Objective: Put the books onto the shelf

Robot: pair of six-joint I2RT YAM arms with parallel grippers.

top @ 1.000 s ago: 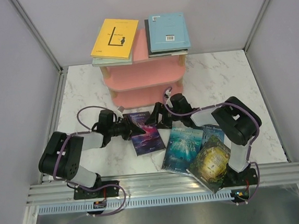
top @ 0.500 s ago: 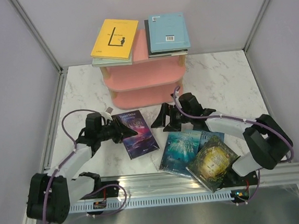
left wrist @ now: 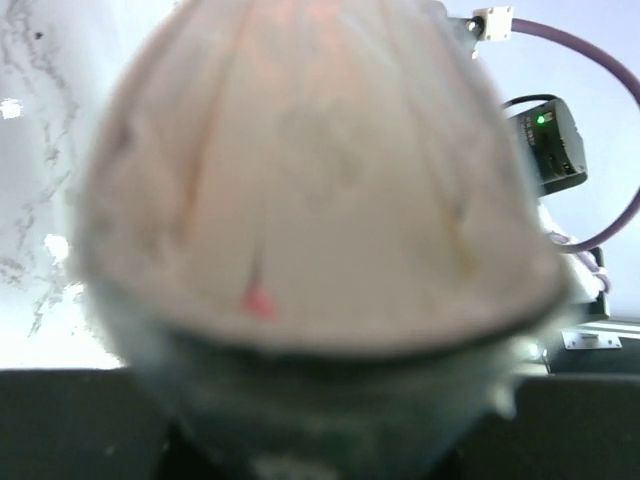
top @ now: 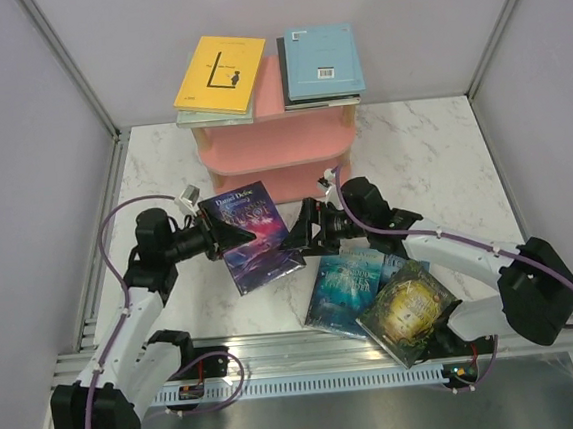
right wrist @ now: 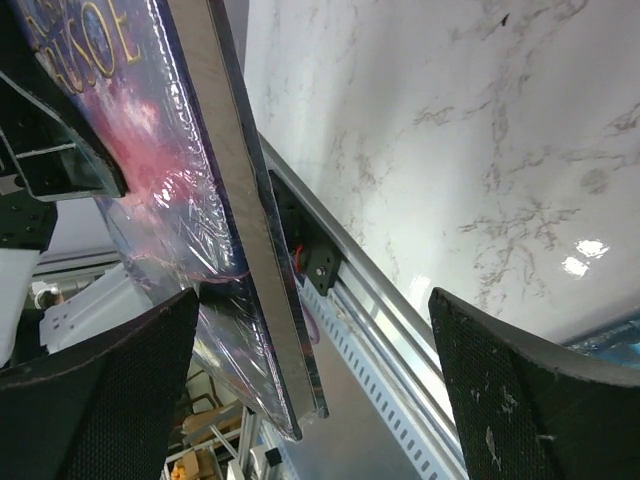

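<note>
The purple galaxy book (top: 257, 239) is lifted off the table and tilted, with my left gripper (top: 220, 238) shut on its left edge. In the left wrist view the book's blurred page edge (left wrist: 320, 180) fills the frame. My right gripper (top: 305, 235) stands open at the book's right edge. In the right wrist view the book (right wrist: 225, 220) hangs between the two wide-apart fingers (right wrist: 100, 400), nearer the left one. The pink shelf (top: 277, 157) stands behind, with a yellow book (top: 220, 74) and a light blue book (top: 321, 61) on stacks on its top board.
A teal book (top: 345, 282), a green-gold book (top: 405, 309) and a dark blue book (top: 412, 255) lie overlapping on the marble table (top: 432, 152) under the right arm. A metal rail (top: 318, 347) runs along the near edge. Grey walls close the sides.
The left gripper has lifted the purple galaxy book off the table and drawn it left and back. The right arm has stretched out, its gripper following the book's right edge and opening wider.
</note>
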